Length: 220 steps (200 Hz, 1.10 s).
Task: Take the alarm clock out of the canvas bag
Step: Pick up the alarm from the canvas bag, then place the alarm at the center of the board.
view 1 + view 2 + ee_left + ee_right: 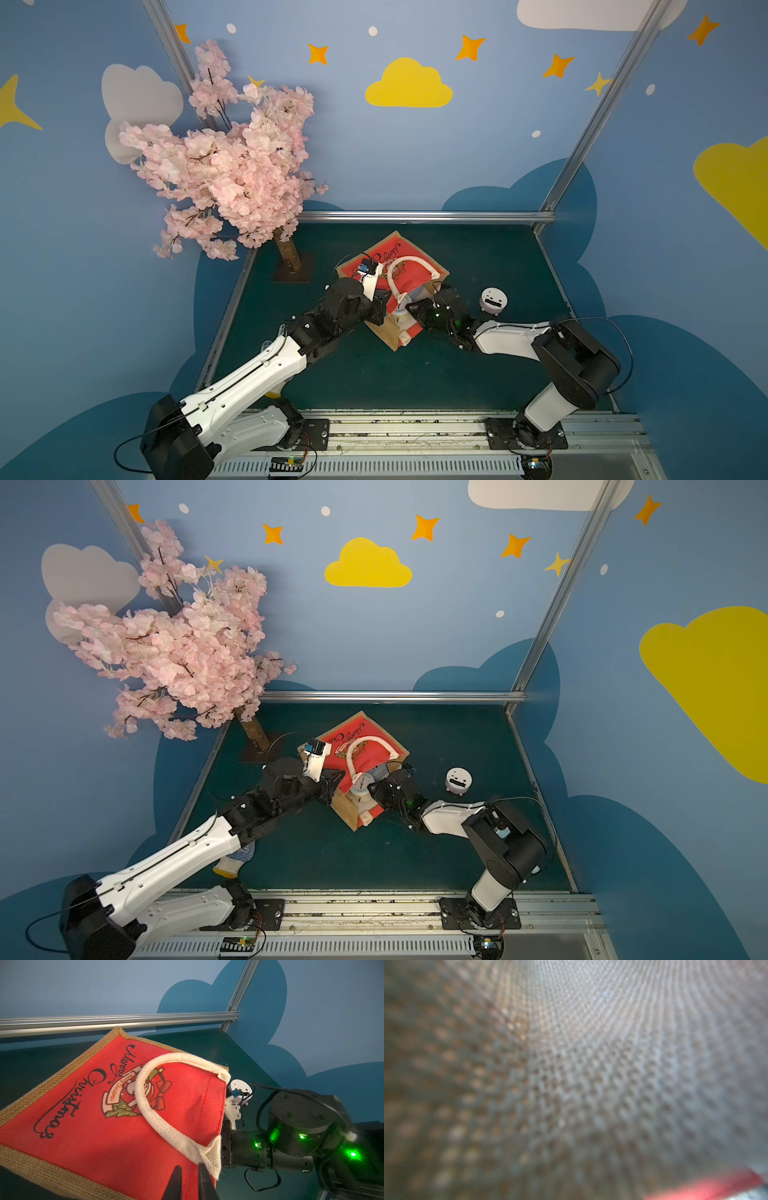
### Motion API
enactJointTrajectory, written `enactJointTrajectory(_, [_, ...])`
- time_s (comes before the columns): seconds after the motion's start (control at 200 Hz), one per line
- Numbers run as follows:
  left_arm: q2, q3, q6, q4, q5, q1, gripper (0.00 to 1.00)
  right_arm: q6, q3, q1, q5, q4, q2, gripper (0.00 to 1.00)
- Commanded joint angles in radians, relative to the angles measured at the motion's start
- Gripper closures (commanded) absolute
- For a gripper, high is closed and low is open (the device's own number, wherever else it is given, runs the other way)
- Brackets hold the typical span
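Alarm clock (360,786) looks round, hard and light, so grab its sides; left gripper (189,1164) pinches the canvas bag (104,1126), right gripper's opening I cannot tell.

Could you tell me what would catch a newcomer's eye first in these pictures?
A pink blossom tree towers at the far left corner of the dark green table. In the middle lies a red canvas bag reading Merry Christmas, on its side, with the left claw pinching its rim and the right claw at its mouth. A small white round gadget stands just right of it.
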<state>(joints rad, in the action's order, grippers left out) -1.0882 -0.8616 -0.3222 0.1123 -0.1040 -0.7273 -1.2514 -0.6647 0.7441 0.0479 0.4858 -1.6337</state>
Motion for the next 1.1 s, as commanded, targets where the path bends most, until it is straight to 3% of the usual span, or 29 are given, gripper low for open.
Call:
enactJointTrajectory(0.0, [0.000, -0.016, -0.006, -0.001, 0.001, -0.001, 0.83, 0.018, 0.041, -0.014, -0.021, -0.012, 0.019, 0.81])
enactJointTrajectory(0.741, [-0.017, -0.019, -0.023, -0.010, 0.010, -0.003, 0.84, 0.108, 0.150, -0.099, 0.025, -0.124, 0.237, 0.82])
enactJointTrajectory(1.096, [-0.024, -0.020, -0.021, -0.019, 0.015, -0.003, 0.84, 0.155, 0.229, -0.155, 0.024, -0.282, 0.478, 0.83])
